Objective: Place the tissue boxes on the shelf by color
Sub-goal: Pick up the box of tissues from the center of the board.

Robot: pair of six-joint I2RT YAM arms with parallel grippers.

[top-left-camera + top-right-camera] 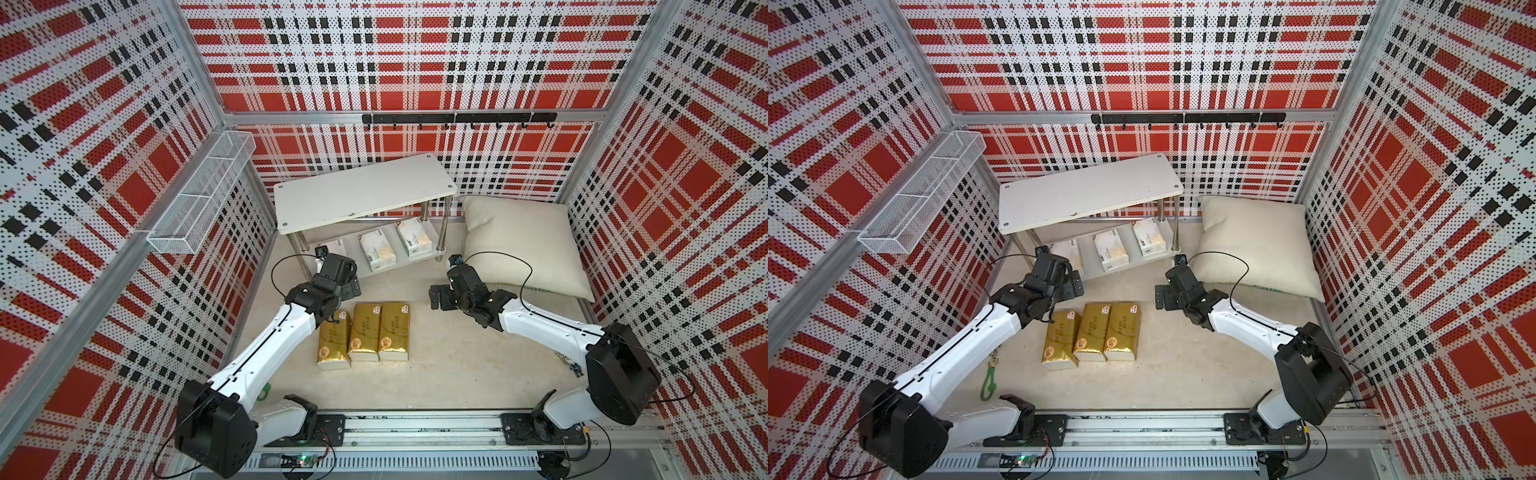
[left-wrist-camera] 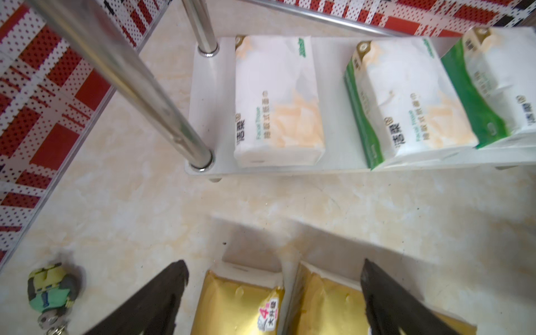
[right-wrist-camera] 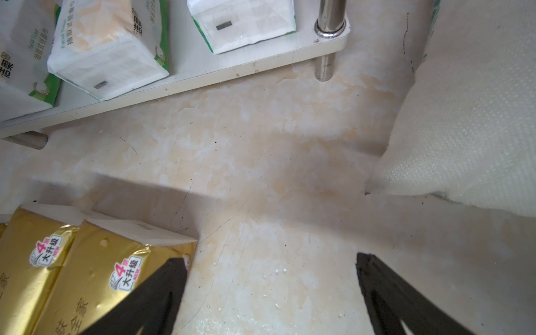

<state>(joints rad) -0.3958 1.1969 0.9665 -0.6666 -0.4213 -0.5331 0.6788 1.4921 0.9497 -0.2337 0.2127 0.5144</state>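
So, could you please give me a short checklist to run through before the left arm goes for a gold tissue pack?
1. Left gripper open, nothing held: ok.
2. Right gripper open, over bare floor: ok.
3. Three shiny gold tissue packs lying side by side on the floor: ok.
4. Three white tissue packs with peach print on the lower white board: ok.
5. Top white board of the chrome-legged shelf free of packs: ok.
6. Left jaws centred on one gold pack: not ok, they straddle two.

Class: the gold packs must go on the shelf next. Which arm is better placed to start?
Left. The left gripper, jaws open, hovers over the gold packs; the right gripper hangs over bare floor beside them.
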